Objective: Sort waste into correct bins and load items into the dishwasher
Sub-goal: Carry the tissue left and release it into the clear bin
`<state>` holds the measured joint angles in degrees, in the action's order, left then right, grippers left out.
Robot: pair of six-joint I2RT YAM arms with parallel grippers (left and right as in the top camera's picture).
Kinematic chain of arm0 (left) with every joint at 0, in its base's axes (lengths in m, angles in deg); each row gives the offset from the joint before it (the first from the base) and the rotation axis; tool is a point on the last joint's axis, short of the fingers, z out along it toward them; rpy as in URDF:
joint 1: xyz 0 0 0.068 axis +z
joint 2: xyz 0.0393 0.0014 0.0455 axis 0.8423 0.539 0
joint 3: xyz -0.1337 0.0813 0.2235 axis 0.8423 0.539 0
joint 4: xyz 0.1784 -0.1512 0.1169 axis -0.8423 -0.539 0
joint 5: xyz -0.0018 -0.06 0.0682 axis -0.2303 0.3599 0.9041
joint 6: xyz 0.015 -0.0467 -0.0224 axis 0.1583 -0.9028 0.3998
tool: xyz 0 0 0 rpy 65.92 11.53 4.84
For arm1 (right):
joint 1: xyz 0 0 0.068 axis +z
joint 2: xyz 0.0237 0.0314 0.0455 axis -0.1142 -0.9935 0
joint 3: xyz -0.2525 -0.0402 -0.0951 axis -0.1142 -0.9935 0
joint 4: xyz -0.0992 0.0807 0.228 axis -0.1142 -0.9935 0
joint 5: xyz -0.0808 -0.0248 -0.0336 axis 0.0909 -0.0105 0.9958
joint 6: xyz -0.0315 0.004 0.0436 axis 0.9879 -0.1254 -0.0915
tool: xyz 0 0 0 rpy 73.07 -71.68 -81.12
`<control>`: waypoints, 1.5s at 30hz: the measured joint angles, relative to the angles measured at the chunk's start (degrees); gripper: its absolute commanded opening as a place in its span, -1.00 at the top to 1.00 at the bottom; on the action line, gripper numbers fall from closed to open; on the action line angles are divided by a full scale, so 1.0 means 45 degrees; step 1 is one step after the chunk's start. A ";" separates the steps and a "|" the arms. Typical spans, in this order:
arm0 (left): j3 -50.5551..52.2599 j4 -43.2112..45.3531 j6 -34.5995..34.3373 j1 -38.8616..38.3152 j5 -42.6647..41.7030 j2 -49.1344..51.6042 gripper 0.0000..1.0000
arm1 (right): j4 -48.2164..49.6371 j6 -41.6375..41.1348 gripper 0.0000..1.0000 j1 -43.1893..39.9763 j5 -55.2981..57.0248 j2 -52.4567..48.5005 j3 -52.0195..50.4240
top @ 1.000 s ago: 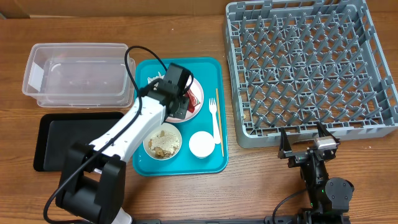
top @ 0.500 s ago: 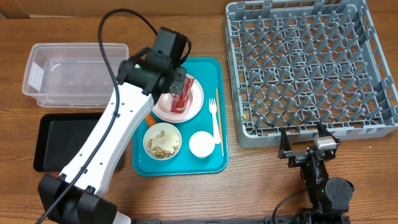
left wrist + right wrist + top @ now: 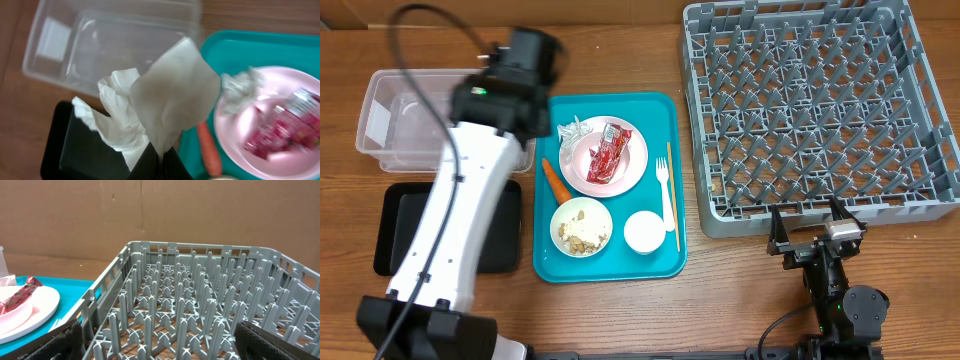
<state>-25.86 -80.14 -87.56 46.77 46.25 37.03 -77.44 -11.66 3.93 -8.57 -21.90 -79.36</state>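
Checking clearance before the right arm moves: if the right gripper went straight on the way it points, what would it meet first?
The near wall of the grey dish rack, most likely. The open right gripper faces it with nothing between; its height against the wall is unclear.

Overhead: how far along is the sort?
Done: nothing seen; tub and rack look empty. In hand: left tool shut on a napkin near the tub. To do: second napkin, wrapper, carrot, bowl of scraps, plate, cup, fork, stick, all on the teal tray.
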 measured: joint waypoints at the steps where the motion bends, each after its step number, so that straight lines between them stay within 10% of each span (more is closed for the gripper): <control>1: 0.0000 0.0000 -0.0078 0.0491 -0.0083 0.0000 0.92 | 0.0000 0.0005 -1.00 0.0000 0.0005 0.0000 0.0000; 12: 0.0000 0.1637 -0.0423 0.4886 -0.2351 0.0520 0.92 | -0.0005 0.0005 -1.00 0.0000 0.0000 0.0000 0.0000; 34: 0.0000 0.4852 0.0500 0.6382 -0.3172 0.5017 0.92 | -0.0010 0.0005 -1.00 0.0000 0.0000 0.0000 0.0000; 38: -0.0160 0.4886 0.0646 0.6416 -0.3225 0.5027 -0.13 | 0.0000 0.0000 -1.00 -0.0005 0.0000 0.0000 0.0000; 45: -0.1282 0.4201 0.0986 0.6416 -0.3259 0.5032 -0.29 | 0.0005 0.0010 -1.00 0.0000 0.0000 0.0000 0.0000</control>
<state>-31.63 -61.24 -83.12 75.64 31.58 59.67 -77.41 -11.62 3.93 -8.57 -21.90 -79.36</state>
